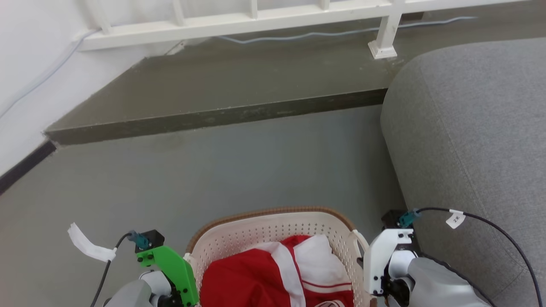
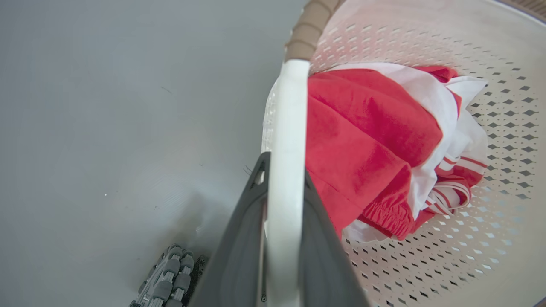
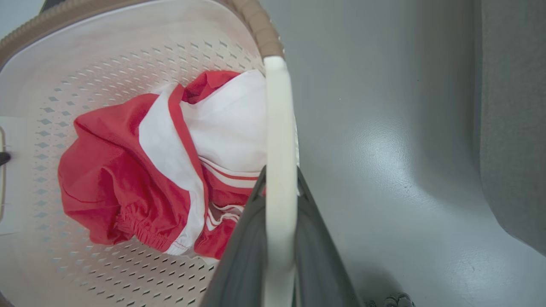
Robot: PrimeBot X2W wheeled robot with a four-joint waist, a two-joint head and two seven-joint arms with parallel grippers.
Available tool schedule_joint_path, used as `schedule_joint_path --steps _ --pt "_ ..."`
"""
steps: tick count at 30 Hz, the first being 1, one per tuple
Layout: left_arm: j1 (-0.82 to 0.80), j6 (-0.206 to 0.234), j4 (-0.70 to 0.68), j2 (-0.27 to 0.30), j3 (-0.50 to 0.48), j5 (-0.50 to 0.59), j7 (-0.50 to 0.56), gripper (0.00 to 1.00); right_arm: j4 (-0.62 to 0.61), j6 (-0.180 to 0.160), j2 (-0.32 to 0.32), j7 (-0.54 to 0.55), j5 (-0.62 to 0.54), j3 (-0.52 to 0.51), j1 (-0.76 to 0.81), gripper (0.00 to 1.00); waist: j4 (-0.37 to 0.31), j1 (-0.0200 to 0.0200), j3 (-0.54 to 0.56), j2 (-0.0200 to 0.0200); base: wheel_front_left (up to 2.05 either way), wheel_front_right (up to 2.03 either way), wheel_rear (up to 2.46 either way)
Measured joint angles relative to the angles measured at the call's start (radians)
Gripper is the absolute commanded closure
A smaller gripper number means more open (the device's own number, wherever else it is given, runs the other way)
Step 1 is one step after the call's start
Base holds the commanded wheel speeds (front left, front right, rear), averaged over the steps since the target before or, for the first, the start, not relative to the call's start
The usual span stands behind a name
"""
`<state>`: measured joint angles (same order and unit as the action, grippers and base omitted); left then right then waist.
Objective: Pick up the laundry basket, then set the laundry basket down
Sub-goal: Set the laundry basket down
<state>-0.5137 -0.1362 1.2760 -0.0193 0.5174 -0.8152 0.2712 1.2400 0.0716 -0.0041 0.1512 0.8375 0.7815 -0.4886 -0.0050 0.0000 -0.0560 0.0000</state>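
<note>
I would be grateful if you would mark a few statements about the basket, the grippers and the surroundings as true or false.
1. The left gripper is shut on a white handle of the laundry basket. True.
2. The right gripper hangs open, clear of the basket. False: it is shut on the other handle.
3. A red and white garment lies in the basket. True.
4. The grey sofa stands on the robot's left. False: it is on the right.
</note>
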Motion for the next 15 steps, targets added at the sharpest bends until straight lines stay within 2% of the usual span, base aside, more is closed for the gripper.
schedule_joint_path --steps 15 --pt "-0.082 0.0 -0.029 0.014 0.002 0.003 -0.07 1.0 -0.019 -0.021 -0.003 -0.042 0.0 0.0 -0.101 1.0 -0.006 0.0 -0.122 0.0 0.0 0.0 0.0"
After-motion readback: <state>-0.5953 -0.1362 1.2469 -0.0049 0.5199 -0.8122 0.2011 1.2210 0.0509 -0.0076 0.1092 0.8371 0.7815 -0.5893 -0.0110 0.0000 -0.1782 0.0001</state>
